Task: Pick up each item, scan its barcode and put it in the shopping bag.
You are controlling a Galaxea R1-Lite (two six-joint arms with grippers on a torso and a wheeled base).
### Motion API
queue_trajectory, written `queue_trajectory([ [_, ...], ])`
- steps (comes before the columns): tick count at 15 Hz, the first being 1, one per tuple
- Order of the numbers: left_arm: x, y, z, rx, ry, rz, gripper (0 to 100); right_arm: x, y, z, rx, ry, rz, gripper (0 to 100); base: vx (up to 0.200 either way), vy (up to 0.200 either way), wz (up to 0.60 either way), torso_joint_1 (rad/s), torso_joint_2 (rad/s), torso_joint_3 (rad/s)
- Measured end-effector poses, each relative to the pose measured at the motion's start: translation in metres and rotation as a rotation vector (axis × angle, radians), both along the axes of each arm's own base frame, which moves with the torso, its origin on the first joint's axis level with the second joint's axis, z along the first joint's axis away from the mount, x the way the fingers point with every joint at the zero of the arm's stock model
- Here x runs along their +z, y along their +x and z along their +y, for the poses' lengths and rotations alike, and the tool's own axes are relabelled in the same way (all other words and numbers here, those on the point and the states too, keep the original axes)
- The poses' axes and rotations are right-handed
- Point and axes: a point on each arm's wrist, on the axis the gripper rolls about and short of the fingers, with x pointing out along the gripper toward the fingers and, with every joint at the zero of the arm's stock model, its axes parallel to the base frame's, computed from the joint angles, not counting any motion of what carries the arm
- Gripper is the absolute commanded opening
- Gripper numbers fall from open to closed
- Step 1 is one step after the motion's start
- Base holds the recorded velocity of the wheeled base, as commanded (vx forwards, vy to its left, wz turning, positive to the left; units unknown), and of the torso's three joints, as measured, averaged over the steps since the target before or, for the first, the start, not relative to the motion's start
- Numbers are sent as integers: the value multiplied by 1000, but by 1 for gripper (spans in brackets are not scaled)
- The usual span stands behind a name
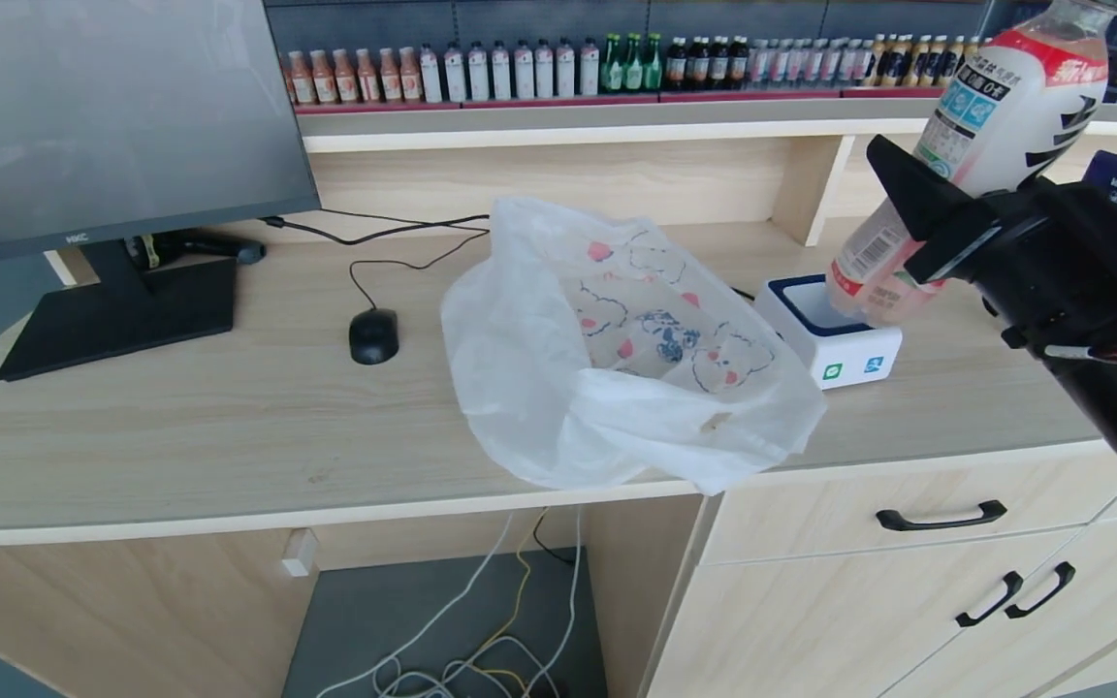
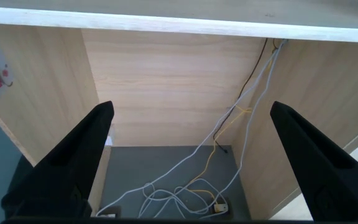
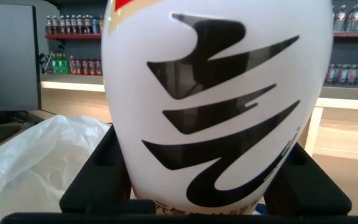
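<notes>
Jaws of right gripper (image 1: pixel 980 208) clamped on white-labelled plastic drink bottle (image 1: pixel 1000 102), which is tilted, base over white box scanner (image 1: pixel 835 344); contact with it uncertain. Right wrist view: black brush-stroke label close up, translucent white plastic shopping bag (image 3: pixel 36 162) beyond. Left gripper (image 2: pixel 191 158) spread wide, holding nothing, low before loose cables (image 2: pixel 191 186) under the pale wooden surface (image 1: pixel 180 427). Bag slumps open on surface, just beside scanner. Black monitor (image 1: pixel 103 116) and black mouse (image 1: pixel 373 335) to the left; shelf of bottled drinks (image 1: pixel 617 63) behind.

Light wood counter (image 1: pixel 180 427), drawers (image 1: pixel 811 528) below; drink shelf (image 1: pixel 568 100) behind; grey floor (image 1: pixel 365 611).
</notes>
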Motion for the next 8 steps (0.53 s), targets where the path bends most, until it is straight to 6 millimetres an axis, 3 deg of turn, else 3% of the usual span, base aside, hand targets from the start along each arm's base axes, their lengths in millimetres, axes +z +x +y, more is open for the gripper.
queue_trajectory([
  [5, 0, 0, 0, 0, -2, 0, 100, -3, 4, 1, -4, -5, 4, 0, 0, 200, 0, 2, 2, 0],
  [8, 0, 0, 0, -2, 3, 0, 100, -5, 6, 2, -5, -17, 9, 0, 0, 0, 0, 0, 0, 0],
])
